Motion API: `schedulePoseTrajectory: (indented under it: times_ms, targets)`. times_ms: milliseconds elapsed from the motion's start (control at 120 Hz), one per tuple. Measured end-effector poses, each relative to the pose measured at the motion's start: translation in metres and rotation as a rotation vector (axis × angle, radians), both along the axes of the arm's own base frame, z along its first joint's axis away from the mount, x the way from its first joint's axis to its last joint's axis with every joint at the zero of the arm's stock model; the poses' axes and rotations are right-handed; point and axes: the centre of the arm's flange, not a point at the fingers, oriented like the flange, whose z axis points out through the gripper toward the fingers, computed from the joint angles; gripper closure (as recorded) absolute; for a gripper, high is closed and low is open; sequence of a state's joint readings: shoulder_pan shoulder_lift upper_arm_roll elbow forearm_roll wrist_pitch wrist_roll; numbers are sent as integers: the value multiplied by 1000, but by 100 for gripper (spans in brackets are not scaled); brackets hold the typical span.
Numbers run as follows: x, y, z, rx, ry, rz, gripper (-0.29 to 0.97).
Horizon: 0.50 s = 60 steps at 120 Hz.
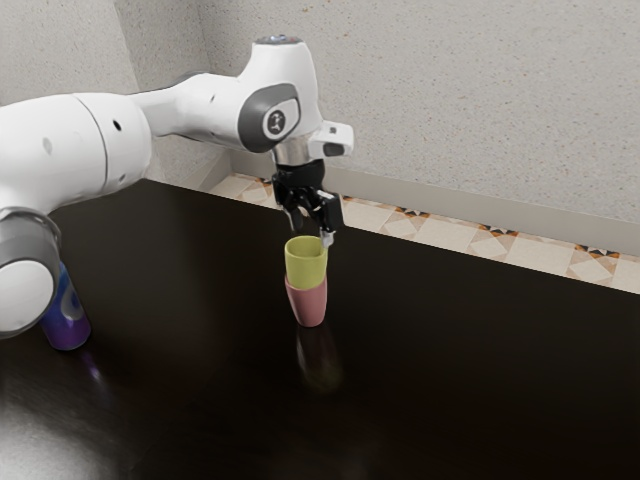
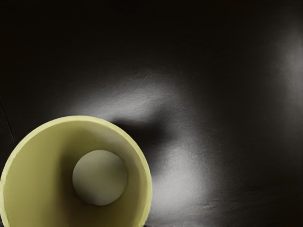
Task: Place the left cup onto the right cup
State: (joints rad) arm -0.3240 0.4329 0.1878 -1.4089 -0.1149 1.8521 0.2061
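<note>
Now the yellow cup [image 1: 305,262] sits upright, nested in the pink cup [image 1: 309,303] on the dark surface [image 1: 450,350]; my pincer [image 1: 318,232] hangs just above its rim, apart or together I cannot tell.

Upper cup [image 1: 305,262] seemingly nested in lower cup [image 1: 309,306]

A yellow-green cup [image 1: 305,262] stands upright, nested into the mouth of a pink cup [image 1: 308,303], its upper half rising above the pink rim. The pink cup, also upright and tapering toward its base, stands on the dark glossy table [image 1: 450,350], near the middle.
</note>
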Motion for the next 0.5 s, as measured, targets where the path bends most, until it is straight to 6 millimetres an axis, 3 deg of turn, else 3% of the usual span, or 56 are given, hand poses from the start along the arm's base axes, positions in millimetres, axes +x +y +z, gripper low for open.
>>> schedulePoseTrajectory:
  times_ms: [208,367,500]
  targets:
    - [-33,26,82,-30,-49,22,5]
    - [-70,73,138,-50,-57,79,4]
    - [-96,118,168,-50,-55,152,3]
